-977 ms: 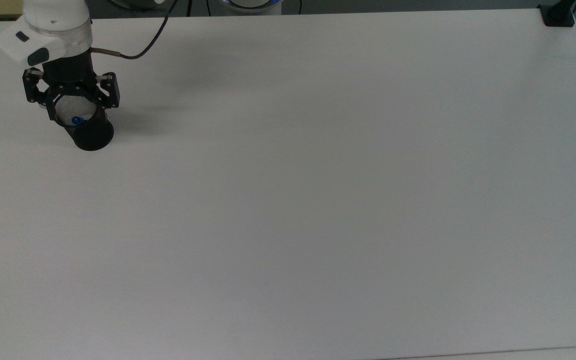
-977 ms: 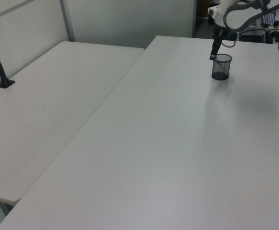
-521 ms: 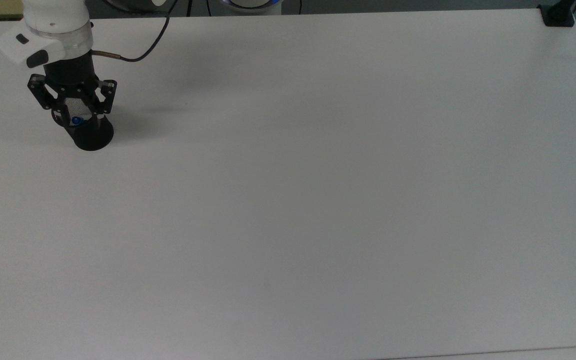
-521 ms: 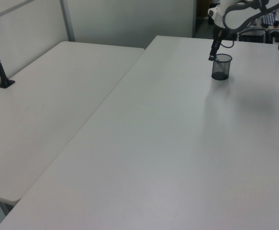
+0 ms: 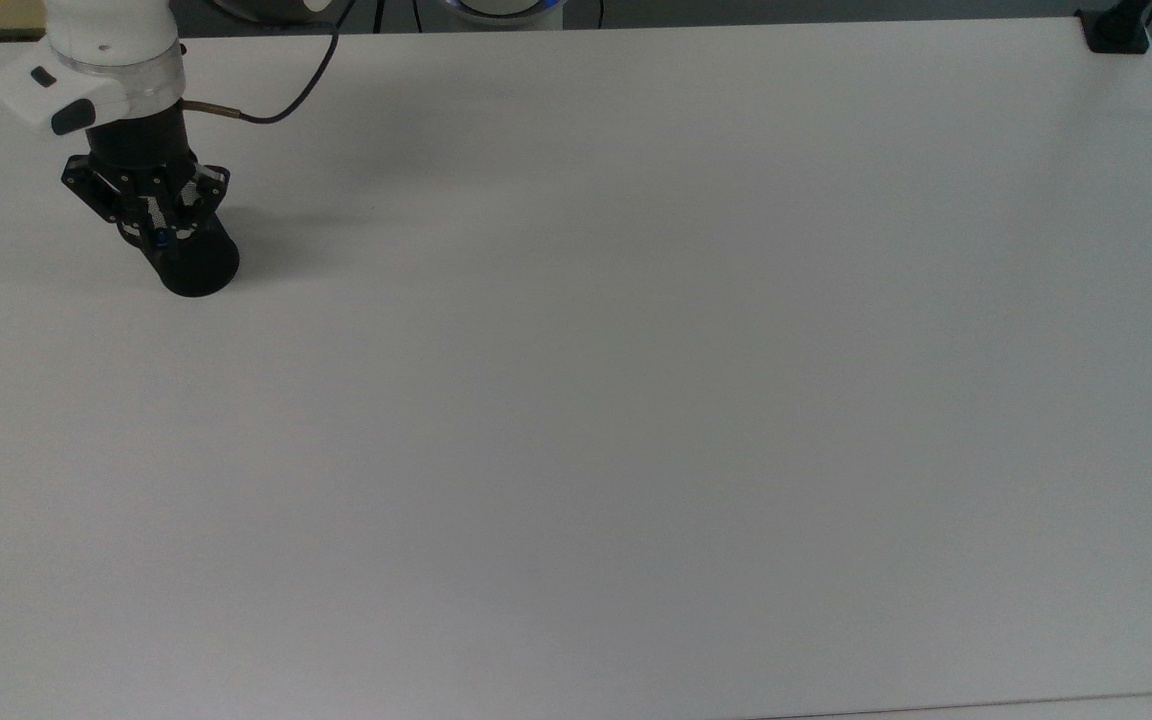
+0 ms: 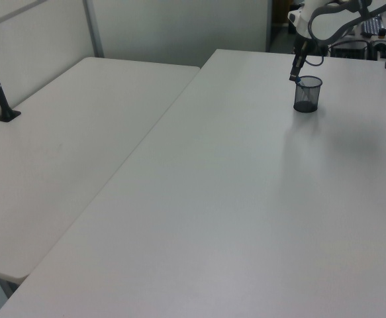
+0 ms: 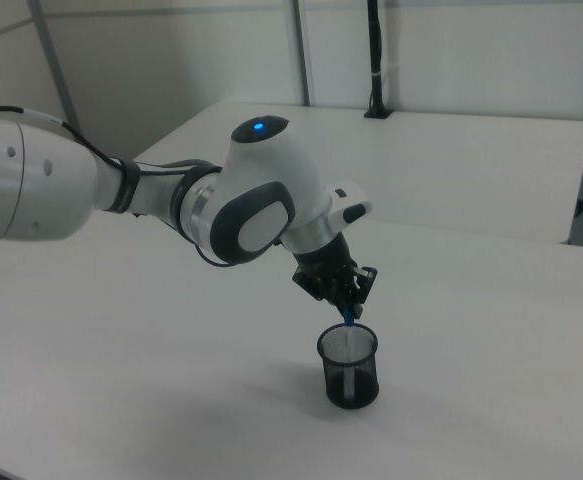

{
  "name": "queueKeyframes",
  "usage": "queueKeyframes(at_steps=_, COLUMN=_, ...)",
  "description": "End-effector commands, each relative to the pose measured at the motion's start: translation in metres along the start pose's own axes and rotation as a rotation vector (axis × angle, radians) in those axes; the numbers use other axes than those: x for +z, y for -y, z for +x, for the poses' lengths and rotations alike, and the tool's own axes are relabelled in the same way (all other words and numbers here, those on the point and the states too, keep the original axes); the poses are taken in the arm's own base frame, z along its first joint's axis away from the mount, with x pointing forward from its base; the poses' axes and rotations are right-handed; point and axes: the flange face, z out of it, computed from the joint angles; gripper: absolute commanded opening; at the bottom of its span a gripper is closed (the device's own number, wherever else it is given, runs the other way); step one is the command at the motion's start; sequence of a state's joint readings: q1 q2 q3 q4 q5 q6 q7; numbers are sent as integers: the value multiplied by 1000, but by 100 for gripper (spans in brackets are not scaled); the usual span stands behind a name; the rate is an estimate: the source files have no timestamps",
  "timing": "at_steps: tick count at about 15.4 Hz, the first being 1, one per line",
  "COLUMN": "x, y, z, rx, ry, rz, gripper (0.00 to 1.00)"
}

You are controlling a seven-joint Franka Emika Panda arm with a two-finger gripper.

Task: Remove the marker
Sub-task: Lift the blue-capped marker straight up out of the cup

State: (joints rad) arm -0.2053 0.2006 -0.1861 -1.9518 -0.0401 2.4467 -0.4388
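Observation:
A black mesh cup (image 5: 200, 270) (image 6: 307, 97) (image 7: 349, 372) stands near the top view's far left. The marker (image 7: 348, 322) stands inside it, its white barrel showing through the cup mouth and its blue top (image 5: 162, 236) sticking out above the rim. My gripper (image 5: 158, 228) (image 6: 294, 78) (image 7: 350, 303) hangs right over the cup mouth, its black fingers shut on the marker's blue top end. The lower part of the marker shows through the mesh.
The white table (image 5: 636, 380) stretches wide to the top view's right of the cup. A black clamp (image 5: 1116, 30) sits at its far right corner. My arm's cable (image 5: 286, 100) trails behind the cup. A second white table (image 6: 67, 146) adjoins on the left view's left.
The fingers have closed from wide open onto the marker's blue top. The cup has shifted slightly toward the top view's right.

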Motion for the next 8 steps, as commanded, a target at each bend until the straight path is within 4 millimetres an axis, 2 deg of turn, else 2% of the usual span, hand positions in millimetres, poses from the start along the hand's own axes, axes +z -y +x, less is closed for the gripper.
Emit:
queueKeyframes(at_steps=1, x=-28, y=-4, z=1, rx=30, ry=-57, rz=-7, gripper=5)
queueKeyframes(at_steps=3, x=-72, y=-11, z=6, rx=40, ry=-104, rz=-20, gripper=5)
queueKeyframes(at_steps=6, x=-140, y=-23, z=17, rx=54, ry=-86, rz=-3, gripper=5)
queueKeyframes(at_steps=8, x=-172, y=-19, z=24, rx=64, ry=-82, rz=41, gripper=5)
